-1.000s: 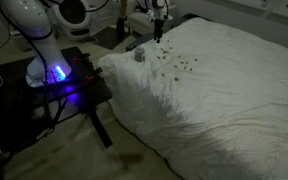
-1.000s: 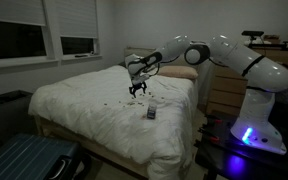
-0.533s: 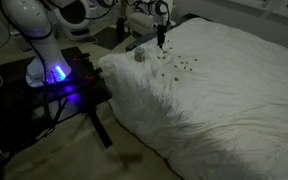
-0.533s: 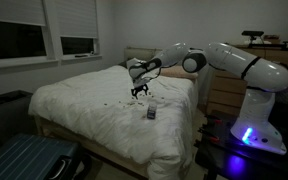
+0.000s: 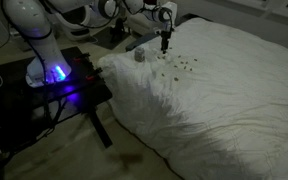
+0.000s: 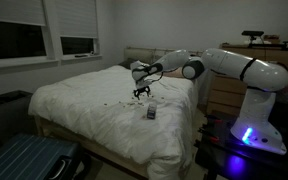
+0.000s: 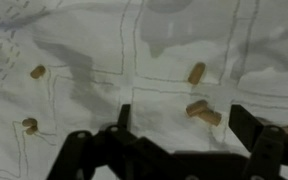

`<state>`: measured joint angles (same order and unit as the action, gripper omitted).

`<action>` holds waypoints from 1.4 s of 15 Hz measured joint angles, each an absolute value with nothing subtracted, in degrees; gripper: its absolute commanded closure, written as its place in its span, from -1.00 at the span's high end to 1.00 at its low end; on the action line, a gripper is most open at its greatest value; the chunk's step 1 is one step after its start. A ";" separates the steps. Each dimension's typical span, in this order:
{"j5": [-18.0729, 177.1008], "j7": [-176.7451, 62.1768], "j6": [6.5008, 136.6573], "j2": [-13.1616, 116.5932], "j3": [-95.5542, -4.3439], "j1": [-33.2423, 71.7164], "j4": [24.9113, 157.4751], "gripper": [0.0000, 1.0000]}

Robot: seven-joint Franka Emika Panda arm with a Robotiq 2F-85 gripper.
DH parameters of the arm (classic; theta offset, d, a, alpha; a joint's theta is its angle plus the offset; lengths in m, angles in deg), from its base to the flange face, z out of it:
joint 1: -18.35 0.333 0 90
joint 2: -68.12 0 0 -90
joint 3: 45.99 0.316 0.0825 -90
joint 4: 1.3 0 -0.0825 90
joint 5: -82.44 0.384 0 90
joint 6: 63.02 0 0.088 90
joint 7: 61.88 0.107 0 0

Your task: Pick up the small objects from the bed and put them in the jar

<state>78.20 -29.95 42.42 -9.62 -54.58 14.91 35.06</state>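
Several small brown cork-like objects lie scattered on the white quilt of the bed (image 5: 234, 100). The wrist view shows a pair touching each other (image 7: 202, 111), one above them (image 7: 196, 73) and three at the left (image 7: 37, 71). My gripper (image 7: 184, 125) is open and empty, and the pair lies between its fingers (image 7: 246, 125), nearer the right one. In both exterior views the gripper (image 5: 165, 42) (image 6: 141, 93) hangs just above the scattered pieces (image 5: 179, 65). The small jar (image 5: 140, 55) (image 6: 151, 113) stands upright on the bed near its edge.
The arm's base stands on a dark stand (image 5: 69, 85) with a blue light beside the bed. A pillow (image 6: 174, 73) and a wooden dresser (image 6: 224, 90) are at the head of the bed. A suitcase (image 6: 24, 160) lies on the floor.
The gripper has moved a little farther over the bed from the jar's side and come lower over the scattered pieces. The jar and the pieces have not moved.
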 measured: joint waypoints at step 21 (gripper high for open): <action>80.67 -30.29 43.09 -17.03 -50.74 14.13 28.74 1.00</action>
